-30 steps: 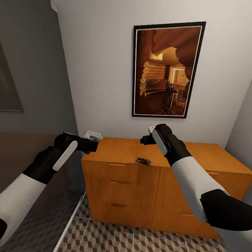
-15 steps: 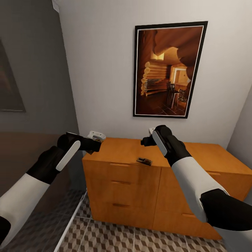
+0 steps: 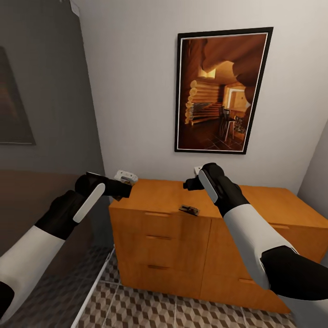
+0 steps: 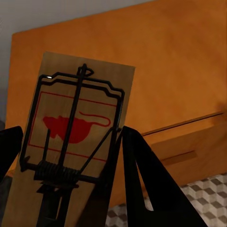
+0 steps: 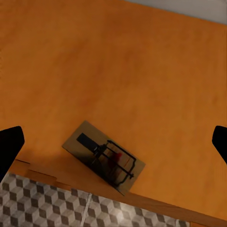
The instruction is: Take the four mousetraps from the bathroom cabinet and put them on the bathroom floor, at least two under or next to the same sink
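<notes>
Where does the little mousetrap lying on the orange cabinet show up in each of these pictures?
Head view: the mousetrap lies near the front edge of the cabinet top, below the right gripper.
Right wrist view: the mousetrap sits lower middle, by that same edge.
Left wrist view: a second mousetrap shows up close, held in the left gripper.
Shared landmark: the cabinet's orange top.

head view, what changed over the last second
Mostly the camera: the whole picture slid slightly right, so the cabinet and painting only seem to move. The left tool stayed at about the same height, still shut on a mousetrap. The right tool stays open above the mousetrap on the cabinet top.
</notes>
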